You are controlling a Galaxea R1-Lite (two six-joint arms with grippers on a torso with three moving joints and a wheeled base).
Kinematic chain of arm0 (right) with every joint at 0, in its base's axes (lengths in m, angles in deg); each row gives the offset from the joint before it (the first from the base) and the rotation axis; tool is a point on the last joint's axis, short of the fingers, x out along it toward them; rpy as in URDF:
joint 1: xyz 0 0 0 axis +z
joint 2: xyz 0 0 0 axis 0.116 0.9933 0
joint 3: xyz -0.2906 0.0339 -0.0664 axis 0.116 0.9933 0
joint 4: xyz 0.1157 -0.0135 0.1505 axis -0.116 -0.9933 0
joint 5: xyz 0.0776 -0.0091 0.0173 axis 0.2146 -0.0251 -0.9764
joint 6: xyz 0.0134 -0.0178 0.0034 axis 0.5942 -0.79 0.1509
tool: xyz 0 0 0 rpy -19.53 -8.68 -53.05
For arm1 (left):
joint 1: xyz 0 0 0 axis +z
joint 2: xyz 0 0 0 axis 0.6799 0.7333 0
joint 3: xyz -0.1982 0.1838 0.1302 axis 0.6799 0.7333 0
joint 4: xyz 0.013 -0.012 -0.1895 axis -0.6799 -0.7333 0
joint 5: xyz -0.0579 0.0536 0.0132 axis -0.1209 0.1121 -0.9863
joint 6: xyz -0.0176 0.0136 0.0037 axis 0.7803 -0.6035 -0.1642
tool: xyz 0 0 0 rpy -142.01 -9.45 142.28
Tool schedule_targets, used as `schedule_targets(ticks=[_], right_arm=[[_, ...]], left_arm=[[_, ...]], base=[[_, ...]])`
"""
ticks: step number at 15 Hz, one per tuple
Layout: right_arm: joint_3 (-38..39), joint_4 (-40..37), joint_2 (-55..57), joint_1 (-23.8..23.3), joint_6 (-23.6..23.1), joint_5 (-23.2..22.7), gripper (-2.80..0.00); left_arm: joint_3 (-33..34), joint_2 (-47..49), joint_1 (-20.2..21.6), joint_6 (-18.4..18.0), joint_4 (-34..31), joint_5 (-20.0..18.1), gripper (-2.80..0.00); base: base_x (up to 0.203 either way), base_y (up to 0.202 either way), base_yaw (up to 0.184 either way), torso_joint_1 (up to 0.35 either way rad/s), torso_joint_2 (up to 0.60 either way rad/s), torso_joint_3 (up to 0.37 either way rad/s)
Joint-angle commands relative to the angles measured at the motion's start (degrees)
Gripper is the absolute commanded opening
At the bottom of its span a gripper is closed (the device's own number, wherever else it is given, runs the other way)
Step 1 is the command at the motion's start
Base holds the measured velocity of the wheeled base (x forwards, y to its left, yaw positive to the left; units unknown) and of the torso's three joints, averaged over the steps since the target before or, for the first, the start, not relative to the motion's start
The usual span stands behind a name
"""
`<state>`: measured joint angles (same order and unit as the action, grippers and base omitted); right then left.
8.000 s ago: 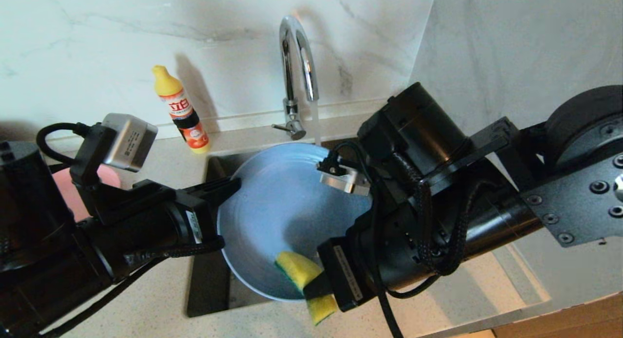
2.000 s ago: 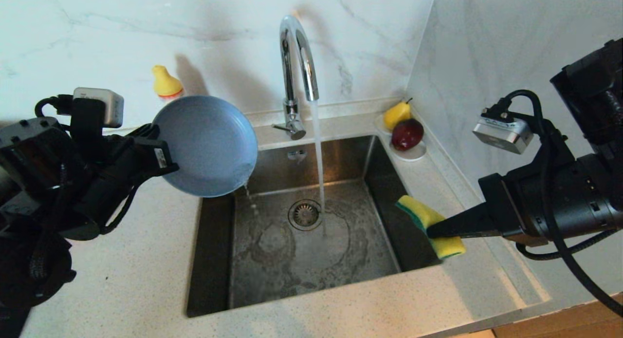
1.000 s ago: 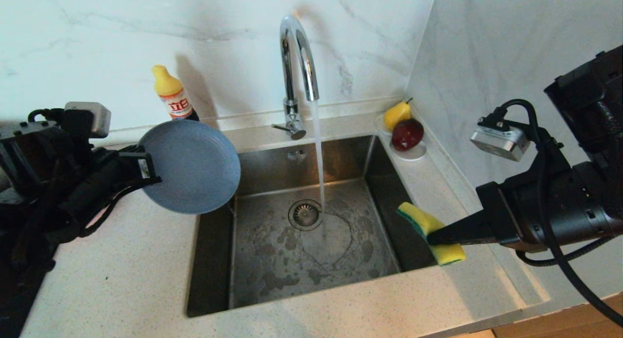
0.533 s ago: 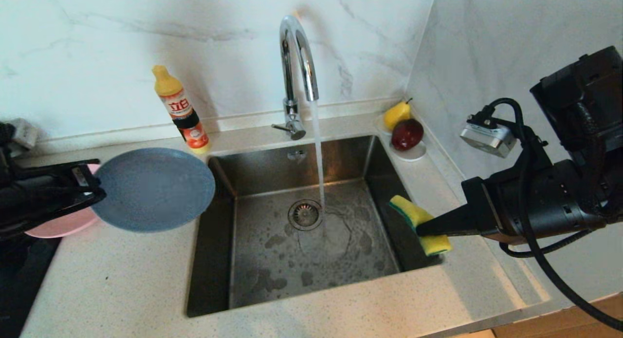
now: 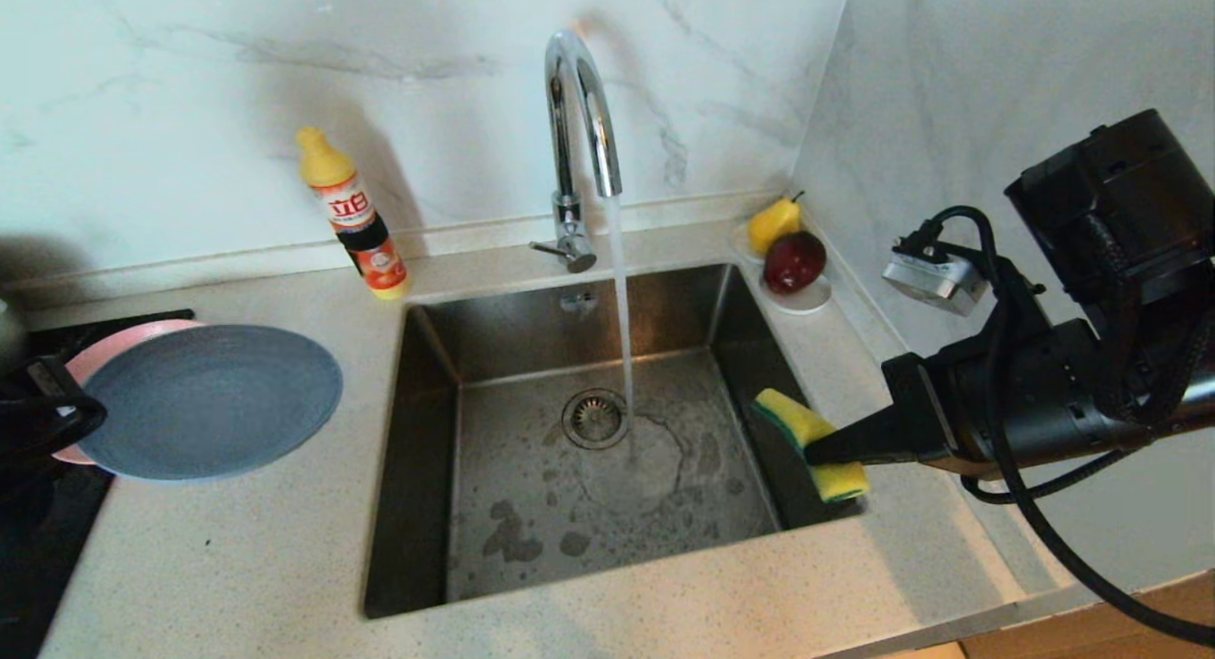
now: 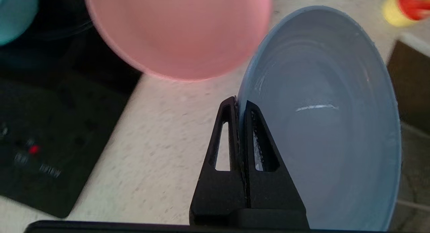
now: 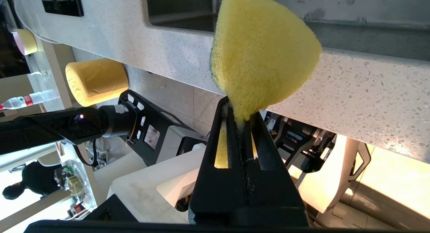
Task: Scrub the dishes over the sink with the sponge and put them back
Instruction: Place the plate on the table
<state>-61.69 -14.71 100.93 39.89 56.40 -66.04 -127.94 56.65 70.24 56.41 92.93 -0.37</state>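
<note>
Head view: the wide round light-blue plate (image 5: 211,400), carried clear of the large square stainless-steel sink (image 5: 588,441) within the last 2 seconds, now hangs low over the speckled counter (image 5: 237,545) at the robot's left, its edge overlapping the wide round pink plate (image 5: 100,346) beneath. The left gripper (image 6: 239,107) is clamped tight on the blue plate's rim, so the plate is not yet released; judged from this, its scrubbing looks finished and the put-back is nearly done. A smaller teal bowl (image 6: 15,14) shows at the edge of the left wrist view, by a black cooktop (image 6: 50,125). The right gripper (image 5: 821,450) waits at the sink's right rim, pinched shut on the tail of the small yellow sponge with a green scouring layer (image 5: 807,441). Water runs from the tall chrome arched tap (image 5: 579,146). A yellow-capped detergent bottle (image 5: 353,213) carries 2 Chinese characters on its red label, apparently "立白". A yellow pear (image 5: 774,224) and a dark red apple (image 5: 794,260) sit on a small white saucer (image 5: 802,303).
</note>
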Motion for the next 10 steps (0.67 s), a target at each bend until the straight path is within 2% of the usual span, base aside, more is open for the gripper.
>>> schedule_targets(ticks=[1, 3, 7, 10], right_arm=[[0.09, -0.18, 0.55, -0.01, 0.16, -0.14, -2.80], [0.24, -0.18, 0.80, -0.07, 0.16, -0.14, -2.80], [0.27, -0.18, 0.82, -1.18, -0.63, -0.23, -2.80], [0.36, -0.27, 0.62, -1.33, -0.63, -0.31, -2.80]], left_arm=[[2.20, 0.05, 1.56, 0.17, 0.57, -0.73, -2.80], [4.35, 0.31, 2.43, 0.08, 1.03, -1.27, -2.80], [6.54, 0.99, 5.35, 0.61, 1.23, -5.18, -2.80], [6.84, 2.29, 7.71, 0.69, 1.36, -5.29, -2.80]], base=[[0.000, 0.000, 0.000, 0.000, 0.00, 0.000], [0.000, 0.000, 0.000, 0.000, 0.00, 0.000], [0.000, 0.000, 0.000, 0.000, 0.00, 0.000], [0.000, 0.000, 0.000, 0.000, 0.00, 0.000]])
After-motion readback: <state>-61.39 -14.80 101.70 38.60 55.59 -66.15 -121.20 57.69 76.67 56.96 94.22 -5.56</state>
